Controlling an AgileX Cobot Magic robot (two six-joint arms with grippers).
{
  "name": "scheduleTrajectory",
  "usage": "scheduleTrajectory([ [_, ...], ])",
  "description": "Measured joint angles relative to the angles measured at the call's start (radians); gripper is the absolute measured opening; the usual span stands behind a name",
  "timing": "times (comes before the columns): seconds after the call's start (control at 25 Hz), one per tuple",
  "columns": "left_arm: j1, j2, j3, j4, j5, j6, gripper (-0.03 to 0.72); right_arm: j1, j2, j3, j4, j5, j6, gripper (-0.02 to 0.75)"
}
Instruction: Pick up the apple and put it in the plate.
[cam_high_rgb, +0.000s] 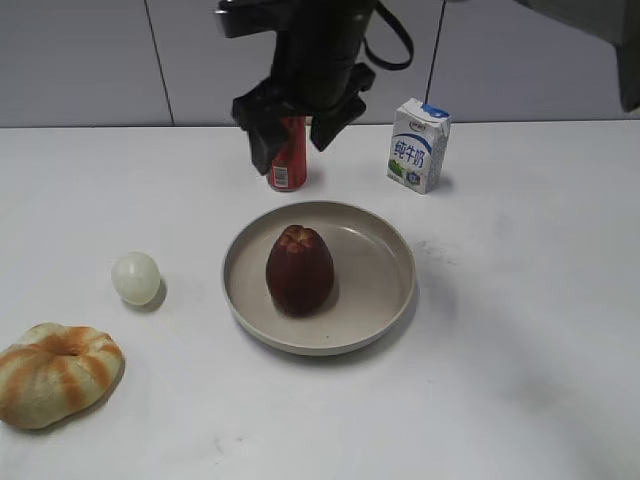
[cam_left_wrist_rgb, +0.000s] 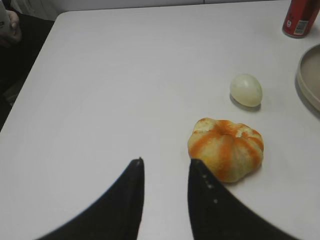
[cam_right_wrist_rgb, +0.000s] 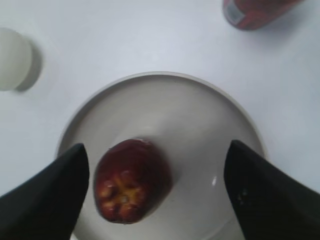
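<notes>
The dark red apple (cam_high_rgb: 299, 268) stands upright in the beige plate (cam_high_rgb: 385, 300), a little left of its middle. From above, the right wrist view shows its lobed yellowish top (cam_right_wrist_rgb: 129, 182) inside the plate (cam_right_wrist_rgb: 165, 95). My right gripper (cam_high_rgb: 297, 128) hangs open and empty well above the plate's far rim; its two dark fingers (cam_right_wrist_rgb: 158, 156) are spread wide, with the apple near the left one. My left gripper (cam_left_wrist_rgb: 166, 162) is open and empty, low over bare table left of the bread ring.
A striped bread ring (cam_high_rgb: 55, 372) lies at the front left, a pale ball (cam_high_rgb: 136, 277) left of the plate. A red can (cam_high_rgb: 289, 160) and a milk carton (cam_high_rgb: 418, 145) stand behind the plate. The table's left edge (cam_left_wrist_rgb: 30, 80) shows in the left wrist view.
</notes>
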Motion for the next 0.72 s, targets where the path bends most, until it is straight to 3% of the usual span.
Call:
scheduleTrajectory([
  [0.24,0.0,0.0,0.0,0.0,0.0,0.0,0.238,-0.173,-0.037,0.027,-0.001,0.001,0.029,0.622],
  [0.56,0.0,0.0,0.0,0.0,0.0,0.0,0.238,-0.473,-0.205,0.218,-0.052,0.001,0.034,0.601],
  [0.72,0.0,0.0,0.0,0.0,0.0,0.0,0.238,-0.553,-0.297,0.317,-0.081,0.001,0.037,0.594],
])
